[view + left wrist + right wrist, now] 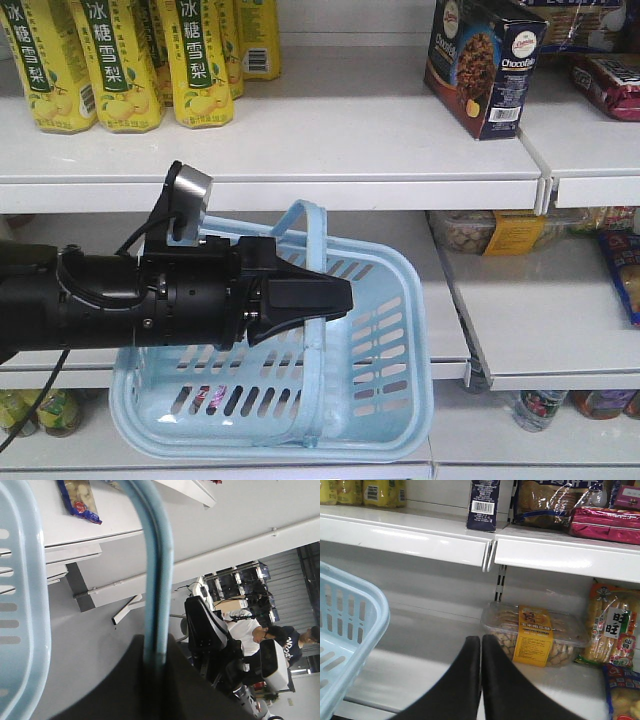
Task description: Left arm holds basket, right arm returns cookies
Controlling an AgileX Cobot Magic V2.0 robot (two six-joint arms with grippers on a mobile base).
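Observation:
The light blue basket [395, 330] hangs in front of the middle shelf, tilted. My left gripper [340, 300] is shut on one of its hoop handles [159, 570], which runs up between the jaws in the left wrist view; the basket's slotted wall [25, 605] is at the left there. The navy Chocofello cookie box [485, 65] stands upright on the top shelf, and its barcode side also shows in the right wrist view [484, 505]. My right gripper [481, 639] is shut and empty, below the top shelf, right of the basket rim [355, 610]. The right arm is out of the front view.
Yellow pear-drink cartons [130, 60] stand on the top shelf at left. Dark-red snack packets [610, 85] lie right of the cookie box. A clear snack tub with a yellow label [535, 635] sits on the middle shelf just beyond my right gripper. Bagged snacks [612, 635] are at right.

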